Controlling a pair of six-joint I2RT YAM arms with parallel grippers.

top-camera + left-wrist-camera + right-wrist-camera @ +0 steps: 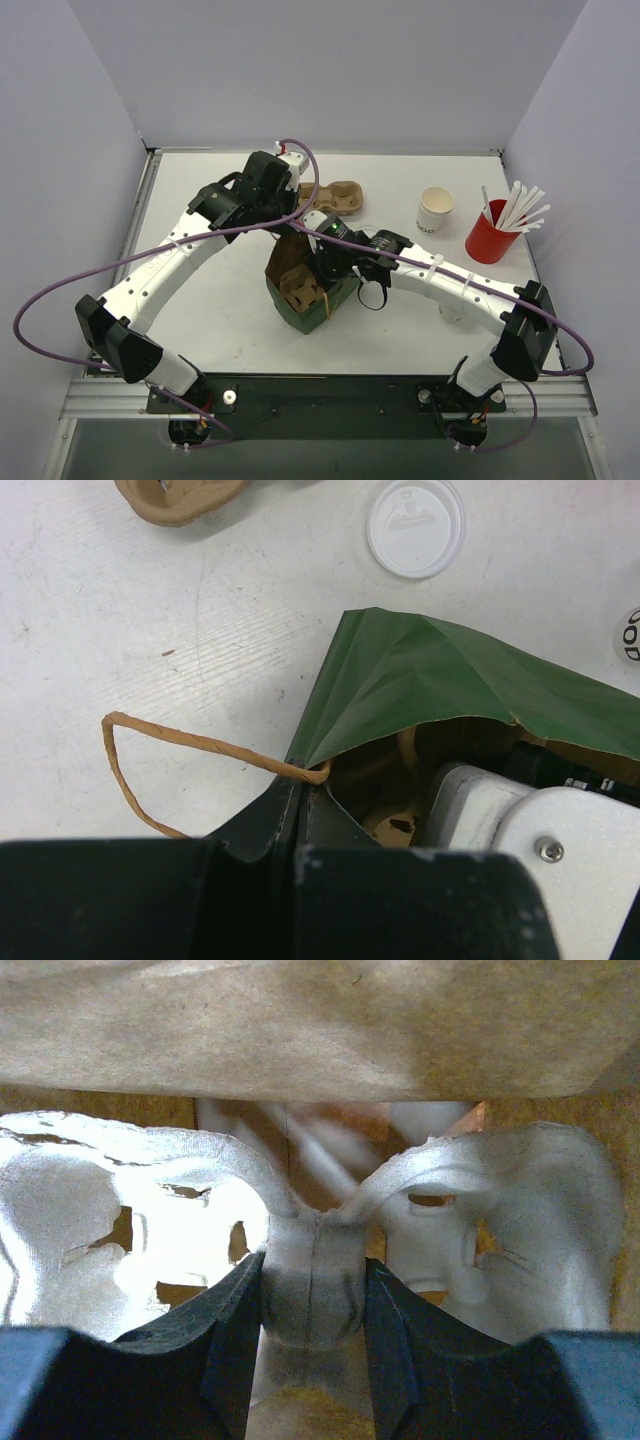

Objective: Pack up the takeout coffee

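One white paper cup stands open at the back right; its edge shows in the left wrist view. The other cup is not clearly in view. A green paper bag stands open mid-table, with a brown pulp cup carrier inside. My left gripper is shut on the bag's rim beside the twine handle. My right gripper reaches into the bag; its fingers are closed on the carrier's central post.
A second pulp carrier lies behind the bag and shows in the left wrist view. A white lid lies near it. A red cup of white straws stands at the right. A pale round thing sits under my right forearm.
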